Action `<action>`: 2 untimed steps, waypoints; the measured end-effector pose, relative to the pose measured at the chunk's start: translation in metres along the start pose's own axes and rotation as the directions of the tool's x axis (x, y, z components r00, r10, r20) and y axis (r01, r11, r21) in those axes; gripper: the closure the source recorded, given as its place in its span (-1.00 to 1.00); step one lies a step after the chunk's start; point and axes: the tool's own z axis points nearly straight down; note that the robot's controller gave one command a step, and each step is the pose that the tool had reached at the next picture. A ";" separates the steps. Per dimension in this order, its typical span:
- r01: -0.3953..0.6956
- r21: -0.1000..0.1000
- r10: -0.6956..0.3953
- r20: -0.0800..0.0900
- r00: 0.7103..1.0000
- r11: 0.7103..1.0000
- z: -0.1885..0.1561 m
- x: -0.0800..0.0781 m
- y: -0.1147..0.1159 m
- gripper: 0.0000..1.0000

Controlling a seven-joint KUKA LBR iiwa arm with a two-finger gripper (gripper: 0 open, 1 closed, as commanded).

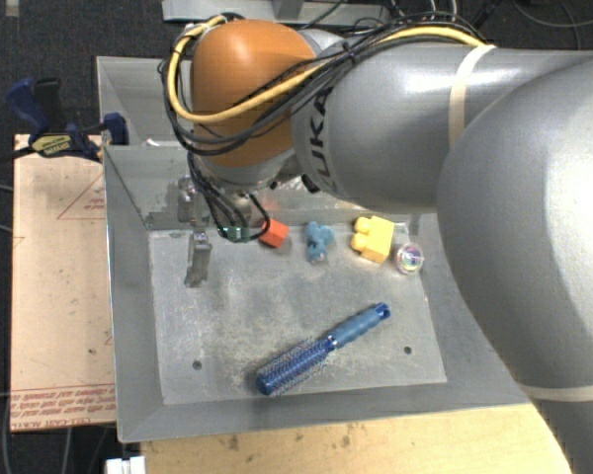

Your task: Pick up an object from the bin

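Observation:
My gripper (196, 263) hangs under the arm's wrist at the back left of the bin, low over bare bin floor, with nothing seen in it. A small orange block (273, 233) lies just to its right, partly tucked under the wrist cables. Further right along the back lie a small light-blue figure (318, 242) and a yellow toy brick (373, 238). A blue hairbrush (321, 349) lies slantwise near the front, handle pointing up to the right.
A small shiny, see-through ball (409, 258) rests beside the yellow brick near the right wall. The big grey arm covers the bin's back right part. The sloped left wall stands close to the gripper.

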 end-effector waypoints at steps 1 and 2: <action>-0.072 0.003 0.072 0.005 0.997 0.997 0.004 0.032 -0.094 -1.00; 0.099 0.002 -0.099 0.003 0.995 0.995 0.029 0.079 -0.157 -1.00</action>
